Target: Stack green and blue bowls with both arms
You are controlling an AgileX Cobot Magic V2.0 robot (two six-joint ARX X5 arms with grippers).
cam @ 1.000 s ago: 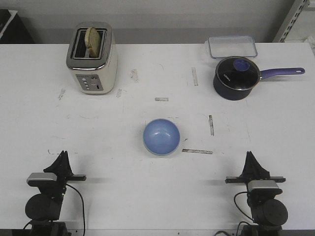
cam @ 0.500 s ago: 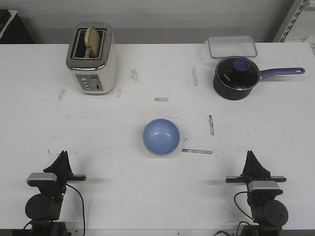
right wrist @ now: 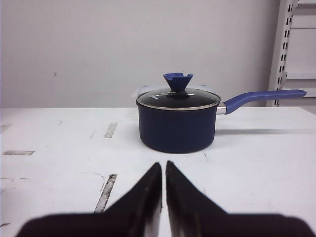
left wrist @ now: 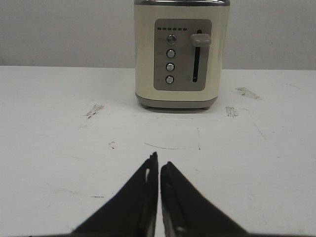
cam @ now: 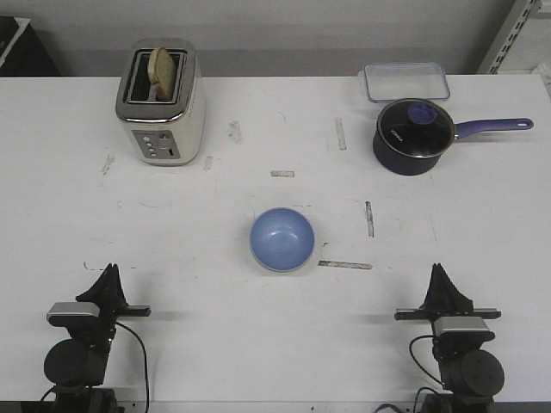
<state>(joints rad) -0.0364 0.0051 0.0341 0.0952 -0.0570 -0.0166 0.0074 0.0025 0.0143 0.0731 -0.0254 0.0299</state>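
The light blue bowl [cam: 282, 239] sits upright in the middle of the white table. A thin pale green edge [cam: 277, 268] shows along its near side, as of the green bowl under it; no separate green bowl is in view. My left gripper [cam: 110, 274] rests at the near left edge of the table, shut and empty, and points at the toaster in the left wrist view [left wrist: 159, 162]. My right gripper [cam: 437, 272] rests at the near right edge, shut and empty, and points at the saucepan in the right wrist view [right wrist: 163, 165]. Both are well short of the bowl.
A cream toaster [cam: 161, 103] with a slice of bread stands at the far left. A dark purple saucepan [cam: 415, 136] with a glass lid stands at the far right, its handle pointing right. A clear container [cam: 405, 82] lies behind it. Tape marks dot the table.
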